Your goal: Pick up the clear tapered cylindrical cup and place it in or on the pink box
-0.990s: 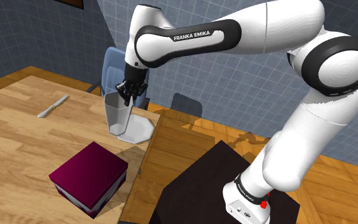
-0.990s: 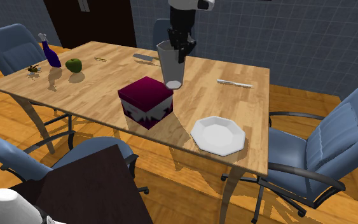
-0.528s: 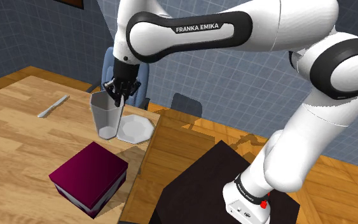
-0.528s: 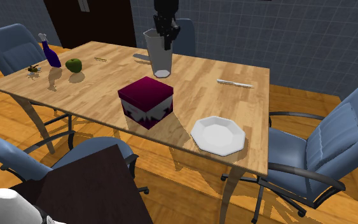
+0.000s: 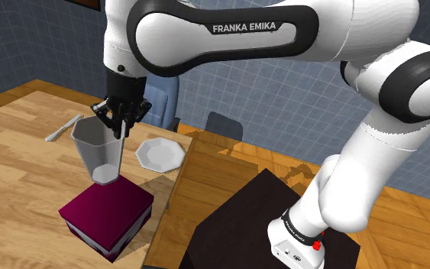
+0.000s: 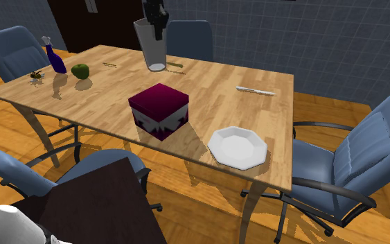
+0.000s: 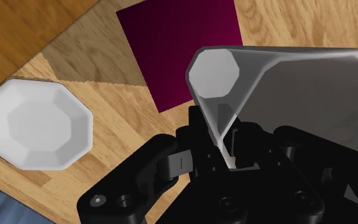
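Note:
The grey translucent tapered cup (image 5: 97, 157) hangs in the air, held by its rim wall in my shut gripper (image 5: 118, 122). Its base hovers just above the dark magenta box (image 5: 108, 214) on the wooden table. In the second exterior view the cup (image 6: 152, 48) hangs high above the table, with the gripper (image 6: 156, 21) on its rim and the box (image 6: 158, 107) lower down in front. In the wrist view the fingers of the gripper (image 7: 229, 149) clasp the cup (image 7: 285, 89) wall, and the cup's base overlaps one edge of the box (image 7: 184, 51).
A white octagonal plate (image 5: 160, 154) lies near the table edge beside the box, and a knife (image 5: 64, 128) lies farther along. A green apple (image 6: 80, 71) and a blue bottle (image 6: 55, 55) stand at the far corner. Blue chairs (image 6: 366, 152) ring the table.
The arm has carried the cup from beside the plate toward the shoulder view's left and nearer the camera, until it hangs over the box. The grip has not changed.

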`<control>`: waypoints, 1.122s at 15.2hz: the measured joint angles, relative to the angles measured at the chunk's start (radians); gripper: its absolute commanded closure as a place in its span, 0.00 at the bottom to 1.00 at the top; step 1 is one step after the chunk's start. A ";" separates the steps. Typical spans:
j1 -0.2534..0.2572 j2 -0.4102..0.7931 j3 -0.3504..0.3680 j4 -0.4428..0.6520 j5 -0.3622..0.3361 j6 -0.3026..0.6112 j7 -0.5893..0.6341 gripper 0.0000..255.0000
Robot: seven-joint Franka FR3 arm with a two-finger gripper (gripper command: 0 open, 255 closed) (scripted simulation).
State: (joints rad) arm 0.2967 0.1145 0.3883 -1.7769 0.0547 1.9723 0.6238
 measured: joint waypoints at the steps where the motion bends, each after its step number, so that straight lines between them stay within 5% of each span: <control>1: 0.004 0.008 0.002 0.002 -0.004 0.006 0.007 1.00; 17: 0.013 0.068 0.000 -0.138 -0.026 0.201 0.014 1.00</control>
State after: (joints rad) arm 0.3093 0.1829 0.3887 -1.9145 0.0289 2.1734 0.6375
